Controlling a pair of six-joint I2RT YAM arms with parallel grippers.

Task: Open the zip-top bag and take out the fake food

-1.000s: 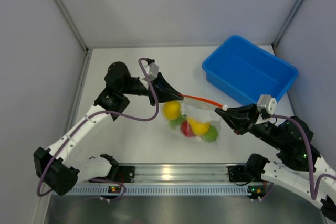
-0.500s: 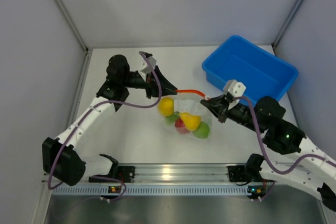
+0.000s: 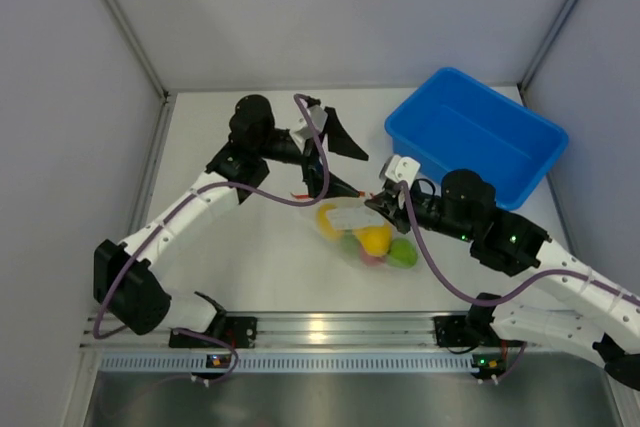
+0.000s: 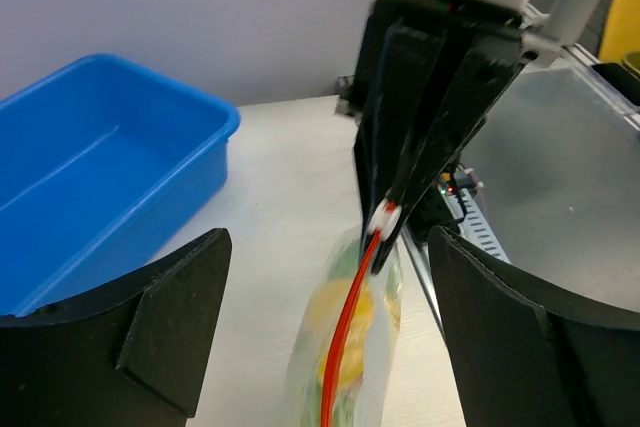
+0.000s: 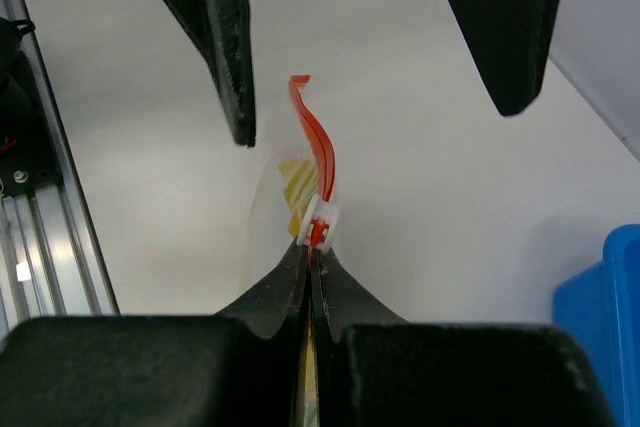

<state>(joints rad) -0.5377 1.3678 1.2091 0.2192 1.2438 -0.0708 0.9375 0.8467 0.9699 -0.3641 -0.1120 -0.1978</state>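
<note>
We see the left fingers (image 3: 345, 139) released. The two black fingers stand wide apart, one on each side of the zip strip (image 5: 316, 137), and they touch nothing. In the left wrist view these fingers (image 4: 160, 327) show at both lower corners, and the zip-top bag (image 4: 385, 297) is in the gap between them.

The right fingers (image 3: 383, 199) are clenched. In the right wrist view they (image 5: 310, 272) are pressed together on the upper edge of the bag, just at the white slider (image 5: 320, 219) of the orange-red strip. From this point the strip runs away towards the left arm, and its far end is free and bent.

The zip-top bag (image 3: 352, 219) is near the middle of the desk (image 3: 250, 267), between the two arms. Its top edge is held up by the right fingers, and we cannot tell how much of it rests on the desk. The fake food (image 3: 376, 238) is inside the bag. We can see yellow, green and a little red through the clear plastic.

The blue bin (image 3: 475, 132) stands at the far right of the desk, apart from the bag.
</note>
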